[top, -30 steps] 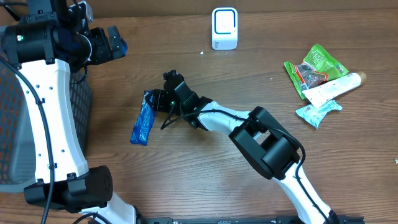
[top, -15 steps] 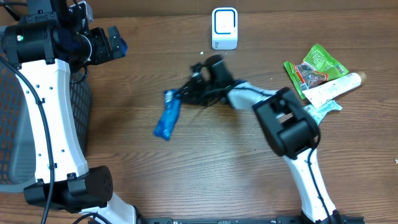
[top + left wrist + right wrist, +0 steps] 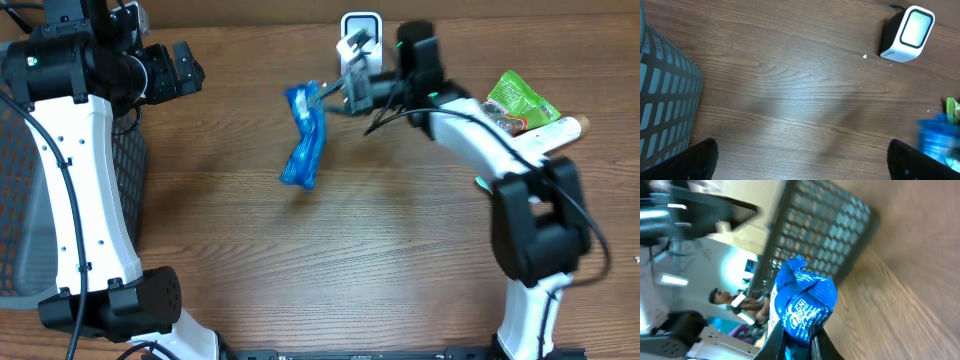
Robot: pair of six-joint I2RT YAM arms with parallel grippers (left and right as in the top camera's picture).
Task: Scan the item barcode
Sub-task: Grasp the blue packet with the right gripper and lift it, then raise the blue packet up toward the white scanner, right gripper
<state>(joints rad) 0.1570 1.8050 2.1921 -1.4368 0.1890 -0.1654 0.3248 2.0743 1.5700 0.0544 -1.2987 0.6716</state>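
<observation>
The right end effector [image 3: 326, 94] is clenching the top edge of the blue packet [image 3: 304, 140], which is hanging above the table [image 3: 250, 260] just left of the scanner [image 3: 368, 28]. The left end effector [image 3: 189, 66] is gaping, released, well left of the scanner, by the mesh basket [image 3: 665, 100], whose inside is not showing.

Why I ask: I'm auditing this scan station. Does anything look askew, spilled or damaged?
Nothing spilled or visibly damaged. The crinkled blue plastic packet hangs crooked, pinched at one end by the right gripper, beside the white barcode scanner. A tiny white speck lies on the wooden table near it.
</observation>
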